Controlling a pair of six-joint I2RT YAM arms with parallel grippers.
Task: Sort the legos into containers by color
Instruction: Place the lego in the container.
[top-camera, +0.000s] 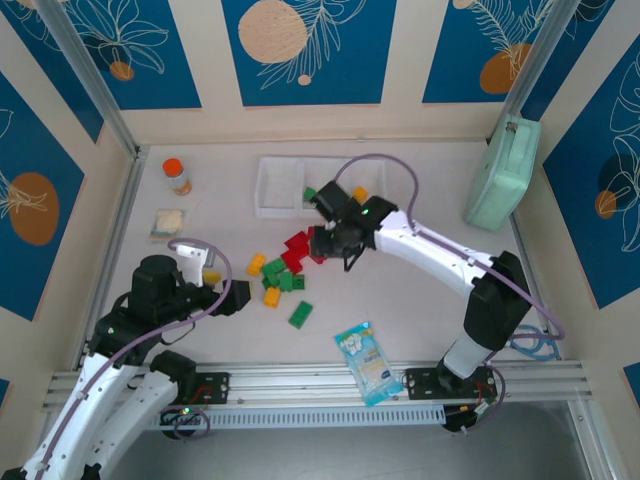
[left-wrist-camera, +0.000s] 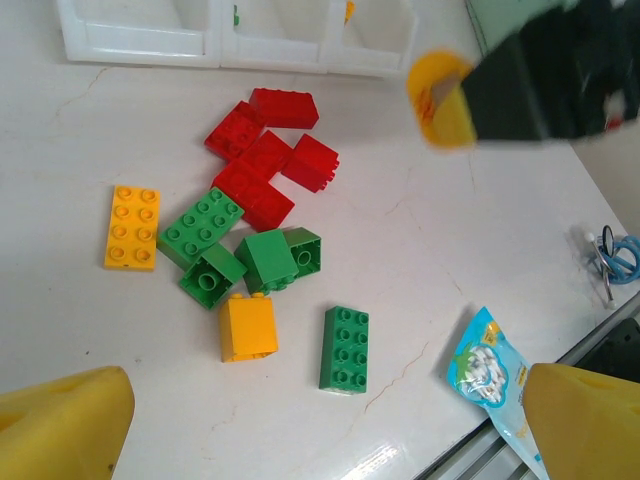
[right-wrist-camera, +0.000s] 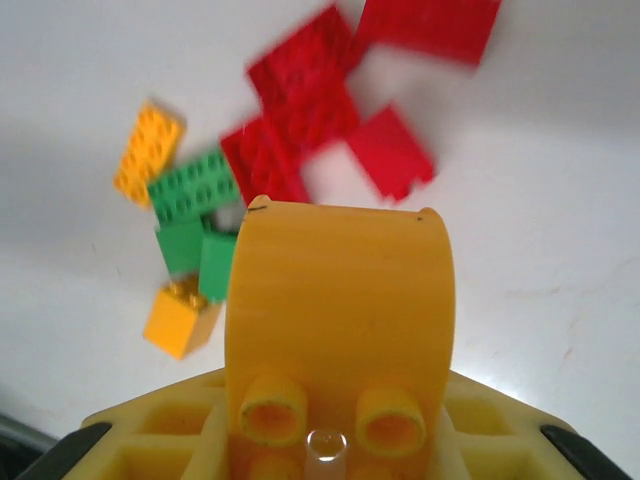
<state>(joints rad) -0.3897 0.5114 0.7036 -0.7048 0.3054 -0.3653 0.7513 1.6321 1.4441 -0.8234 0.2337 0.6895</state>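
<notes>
Hovering over the red legos (top-camera: 298, 248) mid-surface, my right pincer (top-camera: 322, 243) is clenched; it grips a yellow-orange brick. My left pincer (top-camera: 235, 297) waits released. Next, I judge: carry the brick to the containers (top-camera: 278, 186) at the far edge.

Red, green and yellow-orange legos (left-wrist-camera: 268, 258), white containers (top-camera: 275, 186), mint-green case (top-camera: 503, 172).
</notes>
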